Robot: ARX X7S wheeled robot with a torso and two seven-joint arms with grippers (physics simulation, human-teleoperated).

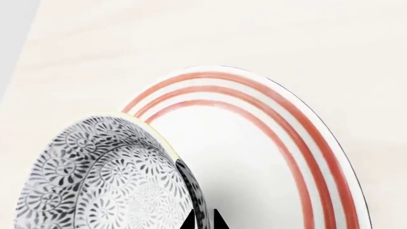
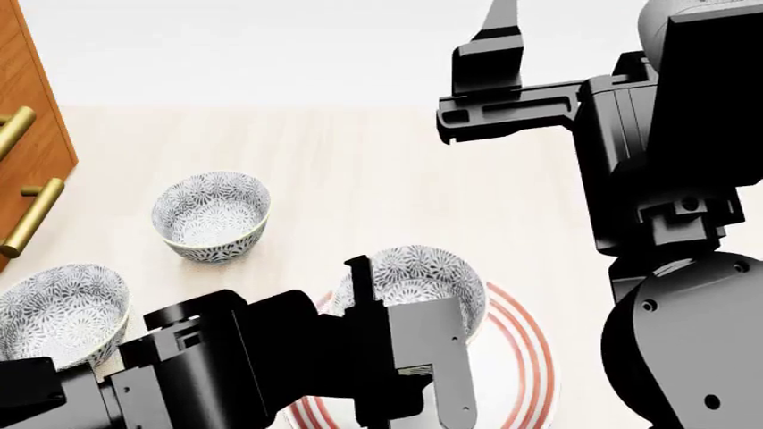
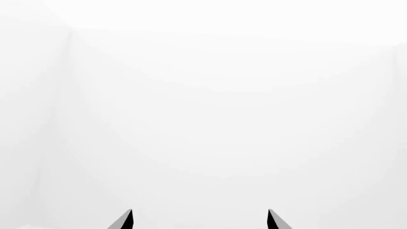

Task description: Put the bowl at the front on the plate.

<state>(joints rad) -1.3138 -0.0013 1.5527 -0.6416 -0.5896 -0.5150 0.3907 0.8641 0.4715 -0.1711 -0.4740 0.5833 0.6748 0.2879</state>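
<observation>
The head view looks steeply down from above over both arms onto the pale surface (image 2: 357,179). The left wrist view sits very close over the bowl (image 1: 108,181) and the plate (image 1: 267,157) — the same pair lies at the head view's lower middle. The right wrist view faces blank white only — nothing shared.

Two patterned bowls sit upright on the pale wood surface (image 2: 394,179): far bowl (image 2: 211,215) mid-left, near bowl (image 2: 57,315) at left edge. Wooden cabinet (image 2: 30,116) with brass handles (image 2: 31,217) stands far left.
</observation>
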